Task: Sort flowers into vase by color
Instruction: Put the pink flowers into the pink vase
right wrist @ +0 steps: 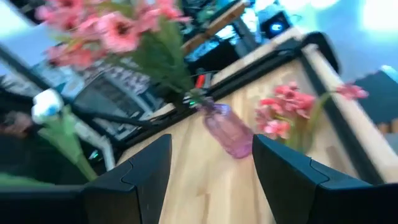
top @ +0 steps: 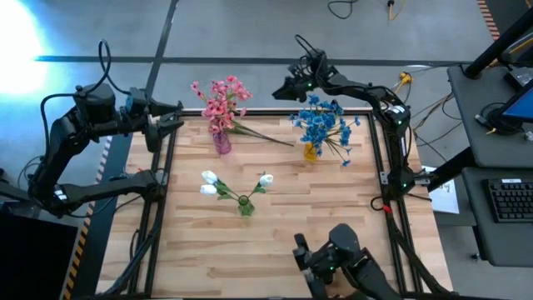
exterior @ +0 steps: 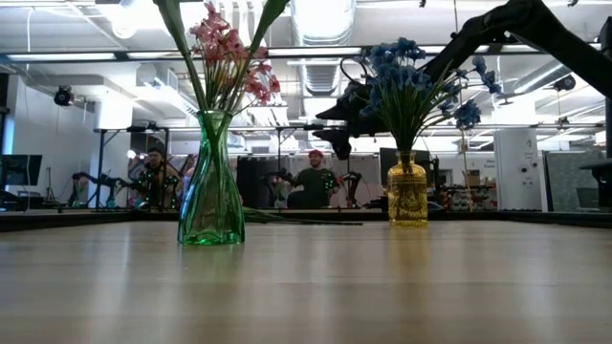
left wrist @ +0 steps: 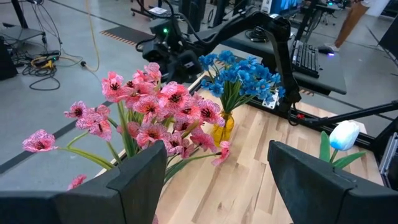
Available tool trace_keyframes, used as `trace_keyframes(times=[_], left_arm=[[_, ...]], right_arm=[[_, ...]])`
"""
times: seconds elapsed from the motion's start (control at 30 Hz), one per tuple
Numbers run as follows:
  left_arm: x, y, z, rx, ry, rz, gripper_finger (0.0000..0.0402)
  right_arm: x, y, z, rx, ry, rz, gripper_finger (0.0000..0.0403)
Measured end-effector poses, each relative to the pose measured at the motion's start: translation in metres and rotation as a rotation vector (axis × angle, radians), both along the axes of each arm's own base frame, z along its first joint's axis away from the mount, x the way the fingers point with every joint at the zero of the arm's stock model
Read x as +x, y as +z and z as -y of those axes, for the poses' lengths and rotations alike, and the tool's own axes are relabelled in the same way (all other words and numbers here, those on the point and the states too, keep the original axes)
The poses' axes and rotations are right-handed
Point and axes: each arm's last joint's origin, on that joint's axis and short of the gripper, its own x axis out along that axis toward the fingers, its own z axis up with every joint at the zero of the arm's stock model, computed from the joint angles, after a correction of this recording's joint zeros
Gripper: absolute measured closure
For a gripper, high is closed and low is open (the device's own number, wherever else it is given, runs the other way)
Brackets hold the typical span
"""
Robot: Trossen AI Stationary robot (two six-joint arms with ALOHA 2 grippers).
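Observation:
Pink flowers [top: 221, 100] stand in a purple vase [top: 221, 143] at the far middle of the table. One pink sprig [top: 266, 137] lies flat on the table beside that vase. Blue flowers [top: 321, 121] stand in a yellow vase [top: 311, 151]. White flowers [top: 210, 182] stand in a green vase [top: 246, 206]. My right gripper [top: 283, 90] hovers over the far edge between the pink and blue bunches, open, with nothing between its fingers [right wrist: 211, 144]. My left gripper [top: 175, 119] waits open at the far left edge [left wrist: 216, 155].
A dark frame rail [top: 266, 112] runs along the table's far edge under my right gripper. Bare wood [top: 333, 217] lies on the near right of the table. A third dark arm [top: 337, 258] sits at the near edge. People [exterior: 316, 182] are in the room behind.

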Motion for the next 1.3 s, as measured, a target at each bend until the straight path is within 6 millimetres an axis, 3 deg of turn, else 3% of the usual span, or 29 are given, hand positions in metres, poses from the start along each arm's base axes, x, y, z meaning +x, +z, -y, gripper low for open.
trace_keyframes(times=[0.2, 0.43, 1.0, 1.3], left_arm=[[0.000, 0.000, 0.000, 0.000, 0.000, 0.001, 0.0134], [0.000, 0.000, 0.000, 0.000, 0.000, 0.000, 0.0134], [0.000, 0.000, 0.000, 0.001, 0.001, 0.000, 0.0134], [0.000, 0.000, -0.001, 0.010, 0.035, -0.007, 0.0134]], right_arm=[[-0.004, -0.001, 0.000, -0.095, 0.080, 0.069, 0.0188], [-0.001, -0.017, 0.003, -0.140, 0.058, 0.068, 0.0188], [0.025, -0.064, 0.020, 0.057, -0.104, 0.126, 0.0188], [0.040, -0.085, 0.009, 0.051, -0.073, 0.080, 0.0188]])
